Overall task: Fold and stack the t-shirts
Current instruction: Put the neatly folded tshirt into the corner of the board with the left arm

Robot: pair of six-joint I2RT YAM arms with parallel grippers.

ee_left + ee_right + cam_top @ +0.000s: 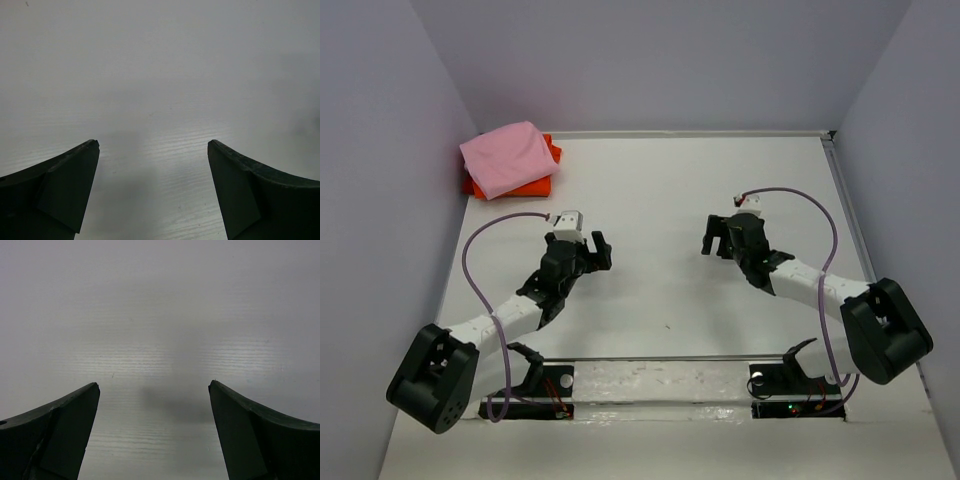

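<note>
Bolted along the near edge of the table [670, 200], the left arm's base [557, 381] and the right arm's base [886, 332] sit closest, each trailing a purple cable [475, 270]. Both arms reach toward the middle of the table and angle inward.

Left gripper [598, 250] hangs over bare table left of centre. Its jaws are spread wide and hold nothing, and its wrist view shows two dark fingers [65, 180] with only white tabletop between them. Right gripper [711, 236] hangs right of centre, likewise fully spread and empty, and its own fingers [250, 425] frame bare tabletop too. The two grippers are well apart from each other.

Both t-shirts lie stacked in the far left corner of the table, near the left wall and well apart from either gripper. The pink t-shirt [508, 158] is folded into a rough rectangle on top. Its long axis runs roughly along the far edge, tilted so that its right end lies nearer that edge. The orange t-shirt [535, 186] lies beneath it on much the same axis, showing past the pink one's near and right sides.
</note>
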